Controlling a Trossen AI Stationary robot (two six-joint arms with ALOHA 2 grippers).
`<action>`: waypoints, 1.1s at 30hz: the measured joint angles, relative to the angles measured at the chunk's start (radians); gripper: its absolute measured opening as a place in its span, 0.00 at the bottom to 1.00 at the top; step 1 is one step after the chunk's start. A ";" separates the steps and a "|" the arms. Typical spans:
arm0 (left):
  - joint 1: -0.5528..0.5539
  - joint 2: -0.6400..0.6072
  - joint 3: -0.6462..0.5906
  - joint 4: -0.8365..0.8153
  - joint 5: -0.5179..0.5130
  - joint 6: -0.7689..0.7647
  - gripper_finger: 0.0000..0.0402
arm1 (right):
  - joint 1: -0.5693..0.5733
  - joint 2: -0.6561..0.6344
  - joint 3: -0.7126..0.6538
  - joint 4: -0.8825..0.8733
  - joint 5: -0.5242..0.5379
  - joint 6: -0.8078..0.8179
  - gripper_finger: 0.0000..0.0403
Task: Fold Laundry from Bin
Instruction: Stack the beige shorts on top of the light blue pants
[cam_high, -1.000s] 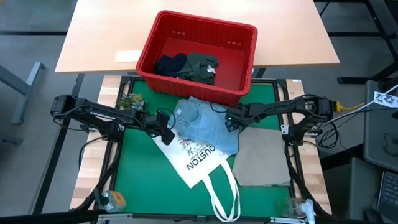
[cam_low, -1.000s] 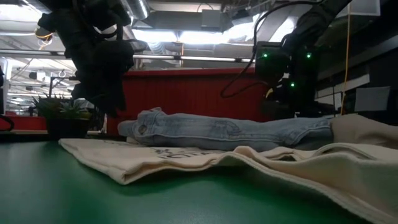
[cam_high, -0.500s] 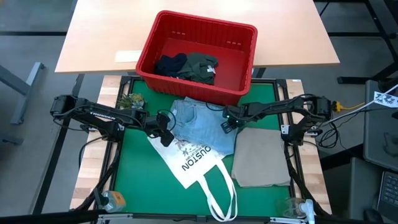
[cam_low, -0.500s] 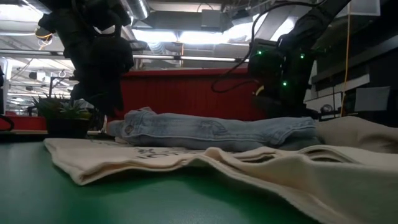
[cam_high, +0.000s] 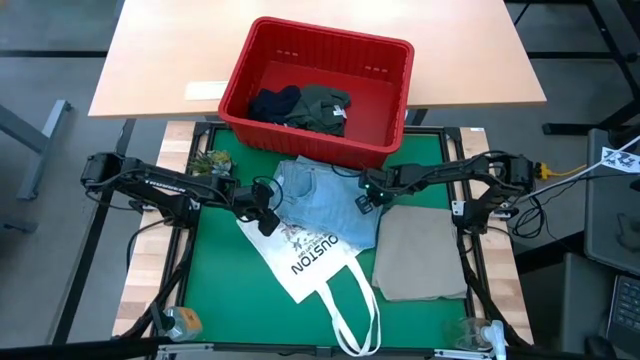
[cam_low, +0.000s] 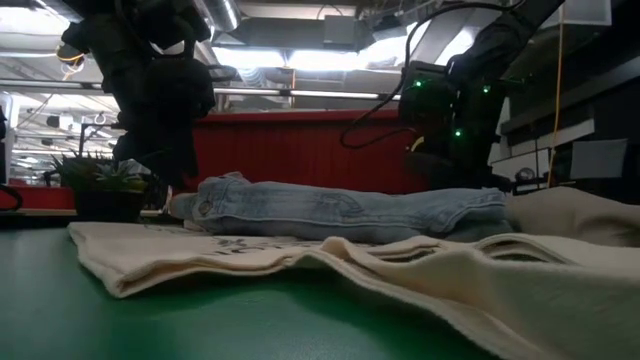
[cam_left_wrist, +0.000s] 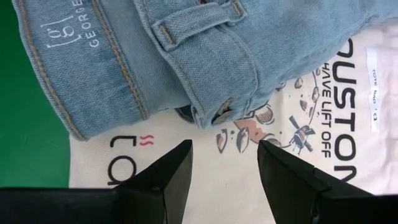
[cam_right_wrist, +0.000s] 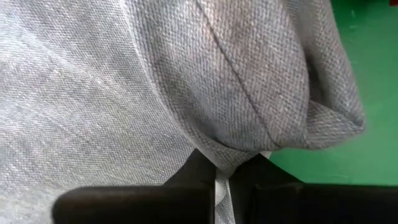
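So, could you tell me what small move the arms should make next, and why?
Probably close the left gripper on the jeans: its fingers stand open over the waistband, while the right gripper is already shut on the jeans' other edge.

Both arms are dark, slim and jointed, with black cables looping along them. The left claw (cam_high: 266, 216) has two flat, matte black fingers (cam_left_wrist: 163, 179) with angled tips. Small green lights glow on the housing just behind the right claw (cam_high: 367, 196).
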 joint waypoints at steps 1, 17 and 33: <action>0.000 0.000 0.000 0.000 0.000 0.000 0.44 | 0.000 -0.005 0.000 0.001 -0.001 0.000 0.03; 0.000 -0.001 0.000 -0.002 0.000 -0.001 0.44 | 0.003 -0.083 -0.006 0.155 -0.265 -0.014 0.03; -0.019 -0.150 0.001 0.056 -0.002 -0.015 0.44 | 0.009 -0.157 -0.003 0.172 -0.321 -0.023 0.03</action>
